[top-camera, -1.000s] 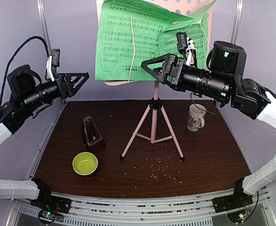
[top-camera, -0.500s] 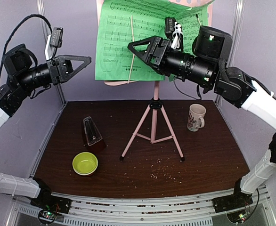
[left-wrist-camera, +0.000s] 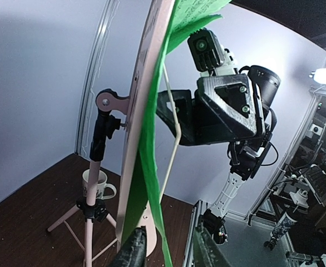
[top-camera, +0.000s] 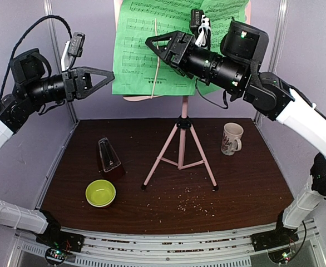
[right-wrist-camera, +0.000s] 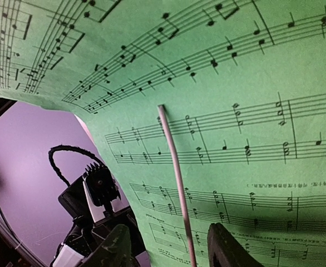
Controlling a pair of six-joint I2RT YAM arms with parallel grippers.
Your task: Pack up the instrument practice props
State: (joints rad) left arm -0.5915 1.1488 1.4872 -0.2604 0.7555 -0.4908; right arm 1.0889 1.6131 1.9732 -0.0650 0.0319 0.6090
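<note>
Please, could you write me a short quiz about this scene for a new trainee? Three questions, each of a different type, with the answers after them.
1. True or false: in the top view, the mug is to the right of the stand legs.
2. Which thing is nearest to the bowl? A. mug B. metronome C. stand
3. Fill in: the right gripper is open, in front of the green ____.

Key
1. True.
2. B.
3. pages.
</note>
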